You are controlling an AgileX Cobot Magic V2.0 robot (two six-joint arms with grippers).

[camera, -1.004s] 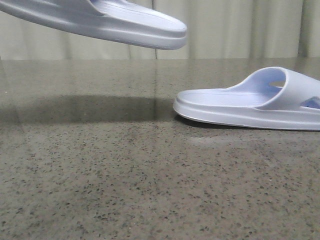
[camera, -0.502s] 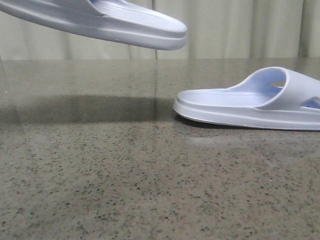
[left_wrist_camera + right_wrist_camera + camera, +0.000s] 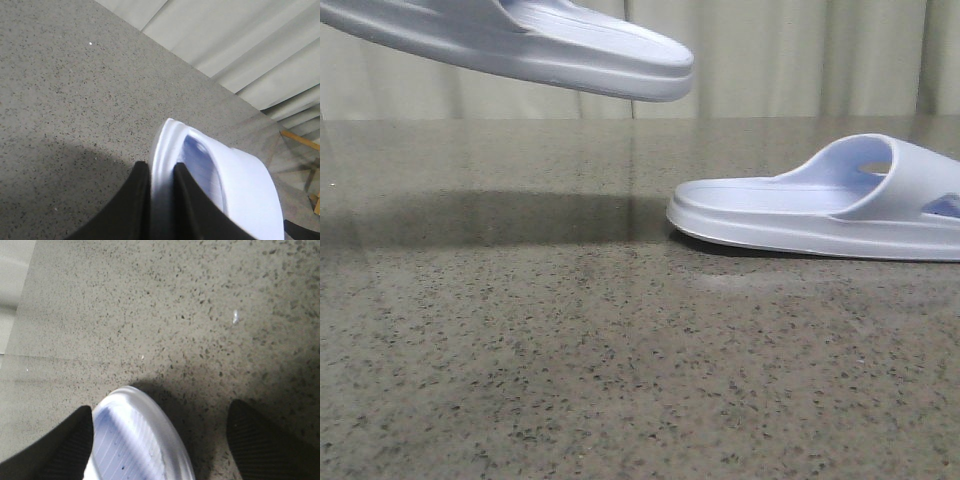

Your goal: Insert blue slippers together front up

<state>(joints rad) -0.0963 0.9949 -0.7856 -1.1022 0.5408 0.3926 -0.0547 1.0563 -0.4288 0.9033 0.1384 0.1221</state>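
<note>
Slipper [image 3: 530,45] aloft at upper left, sole rim pinched in left hand [image 3: 161,187], long axis aimed w/ slight droop toward its mate [image 3: 820,205] lying on bench [image 3: 570,350], low right. Right hand [image 3: 160,440] spread open above mate.

Soft, even overhead light. A broad shadow [image 3: 500,215] lies on the glossy table [image 3: 620,380] toward nine o'clock. Both wrist views blur near the black fingers [image 3: 260,440]; the front view stays sharp.
</note>
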